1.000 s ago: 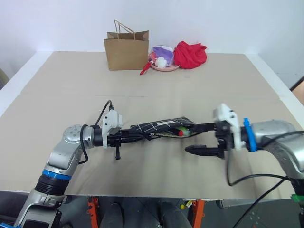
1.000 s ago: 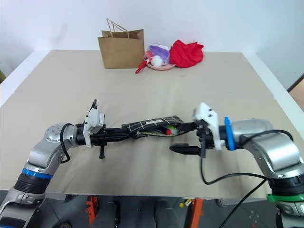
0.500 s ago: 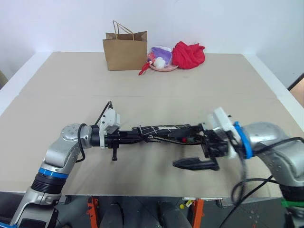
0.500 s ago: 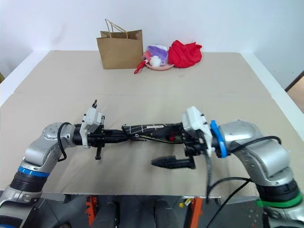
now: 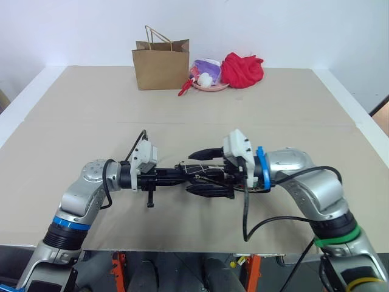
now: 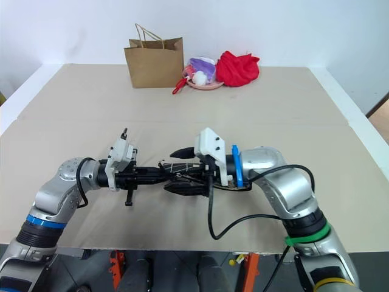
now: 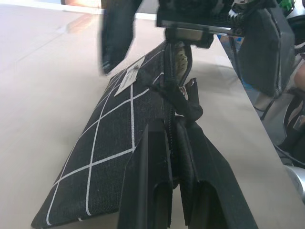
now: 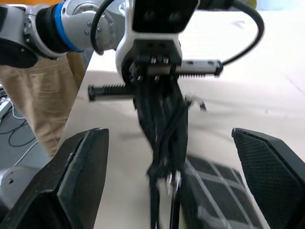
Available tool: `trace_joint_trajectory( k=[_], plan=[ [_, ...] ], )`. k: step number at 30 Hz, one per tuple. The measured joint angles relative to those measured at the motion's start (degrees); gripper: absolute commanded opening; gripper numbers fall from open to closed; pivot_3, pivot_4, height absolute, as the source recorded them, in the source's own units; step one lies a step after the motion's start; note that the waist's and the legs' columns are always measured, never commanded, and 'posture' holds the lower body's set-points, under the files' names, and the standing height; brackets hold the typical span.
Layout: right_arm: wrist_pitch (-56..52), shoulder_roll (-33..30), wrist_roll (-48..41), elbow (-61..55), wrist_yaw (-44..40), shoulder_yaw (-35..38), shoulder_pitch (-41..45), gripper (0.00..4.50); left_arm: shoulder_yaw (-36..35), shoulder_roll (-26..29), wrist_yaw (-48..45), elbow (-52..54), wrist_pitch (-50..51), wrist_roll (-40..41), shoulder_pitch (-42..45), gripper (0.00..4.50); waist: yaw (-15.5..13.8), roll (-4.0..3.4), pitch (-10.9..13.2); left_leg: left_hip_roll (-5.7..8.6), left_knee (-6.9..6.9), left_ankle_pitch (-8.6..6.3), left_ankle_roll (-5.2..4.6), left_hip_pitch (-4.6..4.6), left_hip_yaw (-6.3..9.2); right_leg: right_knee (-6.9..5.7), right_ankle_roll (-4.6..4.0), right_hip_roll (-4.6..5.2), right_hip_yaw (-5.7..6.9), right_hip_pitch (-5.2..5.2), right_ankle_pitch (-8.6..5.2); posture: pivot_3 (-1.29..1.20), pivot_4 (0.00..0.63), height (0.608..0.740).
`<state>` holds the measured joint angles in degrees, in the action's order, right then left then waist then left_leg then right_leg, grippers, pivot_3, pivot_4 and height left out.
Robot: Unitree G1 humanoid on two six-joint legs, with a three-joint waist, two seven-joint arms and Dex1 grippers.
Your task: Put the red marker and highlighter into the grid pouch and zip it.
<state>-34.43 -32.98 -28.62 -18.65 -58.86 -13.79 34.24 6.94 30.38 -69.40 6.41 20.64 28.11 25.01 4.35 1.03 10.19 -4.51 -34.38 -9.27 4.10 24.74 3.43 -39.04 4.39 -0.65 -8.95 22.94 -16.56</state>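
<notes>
The grid pouch (image 7: 112,136), black with white lines and a small white label, hangs level just above the table (image 5: 91,121). My left gripper (image 5: 180,173) is shut on its zipper edge at the left end; in the left wrist view the fingers (image 7: 152,162) pinch the zipper. My right gripper (image 5: 192,173) is open and straddles the pouch, one finger behind it and one in front, close to the left fingertips. In the right wrist view its wide fingers (image 8: 81,181) flank the left gripper (image 8: 155,109) and the pouch (image 8: 214,191). The red marker and highlighter are hidden.
A brown paper bag (image 5: 161,64) stands at the table's far edge. Beside it are a pink plate of small items (image 5: 209,83) and a bunched red cloth (image 5: 243,68). The table's front edge runs just below both arms.
My right gripper has swept left along the pouch, from past its right end to around its left part, staying open. The left gripper has held still on the pouch.
</notes>
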Motion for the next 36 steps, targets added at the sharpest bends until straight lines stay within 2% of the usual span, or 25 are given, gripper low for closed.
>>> trace_joint_trajectory(
  k=[4,6,8,11,12,13,15,26,36],
  plan=[
    [-0.05,1.22,0.92,1.04,0.27,-0.51,0.06,4.45,0.00,-0.01,0.32,0.02,0.48,0.00,-0.09,0.00,-0.02,0.00,0.00,0.00,-0.01,0.00,0.00,0.02,0.00,0.00,0.01,0.00,0.00,0.00,0.00,0.00,0.150,0.740],
    [-0.09,1.64,1.03,1.10,0.21,-0.79,0.18,3.94,0.00,-0.01,0.34,0.03,0.49,0.00,-0.09,0.00,-0.02,0.00,0.00,0.00,0.00,0.00,0.00,0.01,0.01,0.00,0.00,0.00,0.00,0.00,0.00,0.00,0.150,0.740],
    [-0.08,2.01,1.48,1.35,0.21,-1.29,0.31,3.26,0.00,-0.01,0.36,0.03,0.49,-0.01,-0.09,0.00,-0.02,0.00,0.00,0.00,0.00,0.00,0.00,0.01,0.01,0.00,0.00,0.00,0.01,0.00,0.00,0.00,0.150,0.740],
    [-0.20,2.67,1.68,1.75,0.25,-1.41,0.32,1.77,0.00,-0.01,0.39,0.03,0.48,-0.04,-0.09,0.00,-0.02,0.00,0.00,0.00,0.00,0.00,0.00,0.01,0.01,0.00,0.00,0.00,0.00,0.00,0.00,0.00,0.150,0.740],
    [-0.20,2.72,1.70,1.79,0.24,-1.41,0.32,1.46,0.00,-0.01,0.39,0.03,0.48,-0.04,-0.09,0.00,-0.02,0.00,0.00,0.00,0.00,0.00,0.00,0.01,0.01,0.00,0.00,0.00,0.00,0.00,0.00,0.00,0.150,0.740],
    [-0.20,2.78,1.77,1.93,0.22,-1.41,0.32,0.88,0.00,-0.01,0.40,0.03,0.48,-0.04,-0.09,0.00,-0.02,0.00,0.00,0.00,-0.01,0.00,0.00,0.01,0.01,0.00,0.00,0.00,0.00,0.00,0.00,0.00,0.150,0.740],
    [-0.21,2.86,1.84,2.08,-0.12,-1.47,0.32,0.07,-0.05,-0.01,0.65,0.01,0.48,-0.11,-0.09,0.00,-0.02,0.00,0.00,0.00,-0.01,0.00,0.00,0.01,0.01,0.00,0.00,0.00,0.00,0.00,0.00,0.00,0.150,0.740],
    [0.30,3.13,1.69,2.13,-1.36,-1.29,0.36,0.07,-0.07,0.04,1.03,0.11,0.50,-0.19,-0.21,0.00,-0.01,0.00,0.00,0.00,-0.01,0.00,0.00,0.01,0.01,-0.01,0.00,0.00,0.00,0.00,0.00,0.00,0.150,0.740],
    [0.60,2.93,-1.77,1.97,-2.20,2.65,-0.58,0.07,-0.06,0.05,1.02,0.48,0.50,-0.15,-0.41,0.00,-0.01,0.00,0.00,0.00,-0.01,0.00,0.00,0.01,0.01,0.00,0.00,0.00,0.00,0.00,0.00,0.00,0.150,0.740]
  ],
)
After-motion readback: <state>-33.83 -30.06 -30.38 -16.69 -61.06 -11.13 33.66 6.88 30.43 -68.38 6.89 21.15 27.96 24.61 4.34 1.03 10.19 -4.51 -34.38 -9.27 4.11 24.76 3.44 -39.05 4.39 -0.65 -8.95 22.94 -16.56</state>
